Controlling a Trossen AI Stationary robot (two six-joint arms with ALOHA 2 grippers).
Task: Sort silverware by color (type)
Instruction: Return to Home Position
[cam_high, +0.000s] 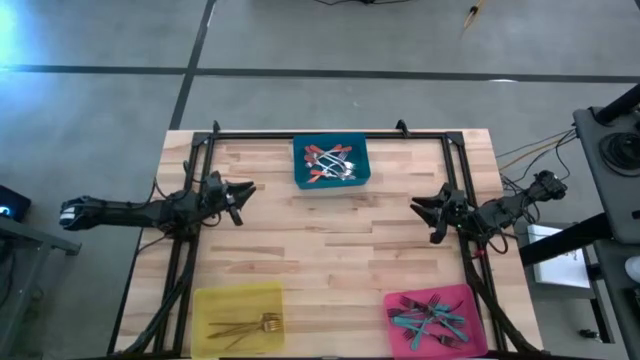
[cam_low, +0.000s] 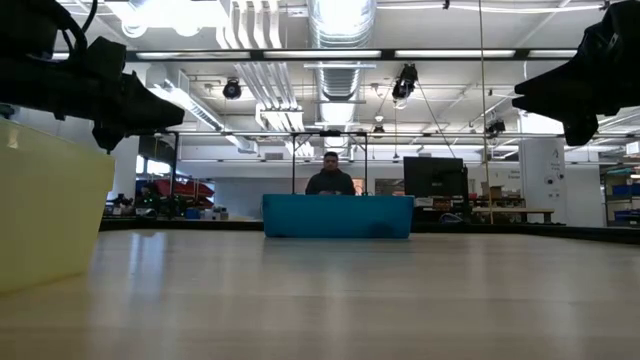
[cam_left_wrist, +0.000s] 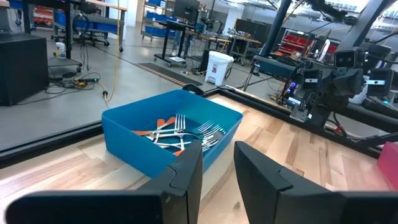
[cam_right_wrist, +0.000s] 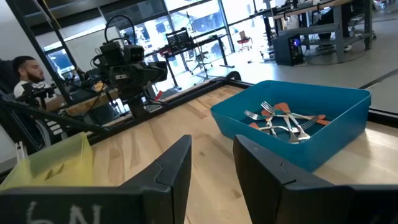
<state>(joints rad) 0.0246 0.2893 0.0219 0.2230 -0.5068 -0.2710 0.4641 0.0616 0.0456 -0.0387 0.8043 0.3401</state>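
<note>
Red-orange-handled forks (cam_high: 331, 163) lie piled in the blue bin (cam_high: 332, 180) at the table's far middle, also seen in the left wrist view (cam_left_wrist: 177, 132) and right wrist view (cam_right_wrist: 283, 121). Gold forks (cam_high: 245, 326) lie in the yellow bin (cam_high: 215, 300) at the near left. Teal-handled forks (cam_high: 432, 320) lie in the pink bin (cam_high: 465, 296) at the near right. My left gripper (cam_high: 247, 190) hovers open left of the blue bin. My right gripper (cam_high: 420, 208) hovers open to the bin's right. Both hold nothing.
A black frame (cam_high: 330, 134) runs along the table's far edge and down both sides. Bare wood (cam_high: 330, 250) spreads between the three bins. A person (cam_low: 331, 174) sits beyond the far edge, behind the blue bin (cam_low: 338, 216).
</note>
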